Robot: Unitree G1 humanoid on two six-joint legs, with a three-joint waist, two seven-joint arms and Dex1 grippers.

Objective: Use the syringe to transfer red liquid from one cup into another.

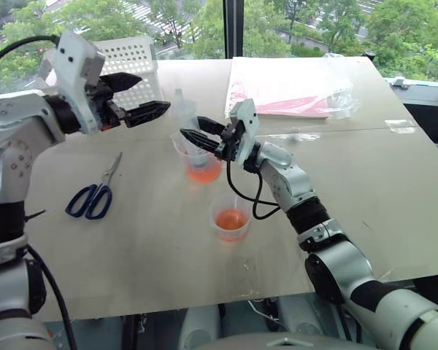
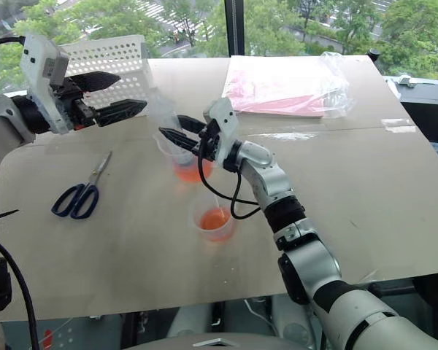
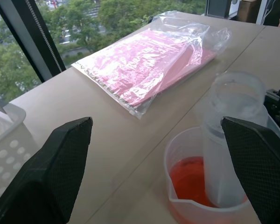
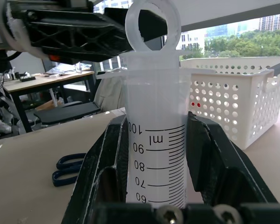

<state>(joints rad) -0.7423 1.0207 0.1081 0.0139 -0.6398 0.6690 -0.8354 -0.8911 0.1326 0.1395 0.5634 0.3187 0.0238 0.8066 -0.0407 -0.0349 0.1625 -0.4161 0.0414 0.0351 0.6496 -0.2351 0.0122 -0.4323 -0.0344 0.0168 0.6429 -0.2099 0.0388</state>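
Note:
Two clear cups of red liquid stand mid-table: the far cup (image 1: 202, 166) and the near cup (image 1: 231, 220). A clear syringe (image 1: 185, 117) stands upright with its tip down in the far cup. My right gripper (image 1: 195, 133) reaches in from the right and is shut on the syringe's barrel; in the right wrist view the barrel (image 4: 156, 154) sits between its fingers (image 4: 210, 163), with the ring-topped plunger above. My left gripper (image 1: 155, 92) hovers open just left of the syringe's top, apart from it. In the left wrist view, syringe (image 3: 231, 140) and far cup (image 3: 191, 186) lie ahead of it.
Blue-handled scissors (image 1: 93, 193) lie at the left of the table. A white perforated basket (image 1: 131, 62) stands at the back left, behind my left gripper. A clear bag of pink sheets (image 1: 285, 91) lies at the back. A window runs beyond the table's far edge.

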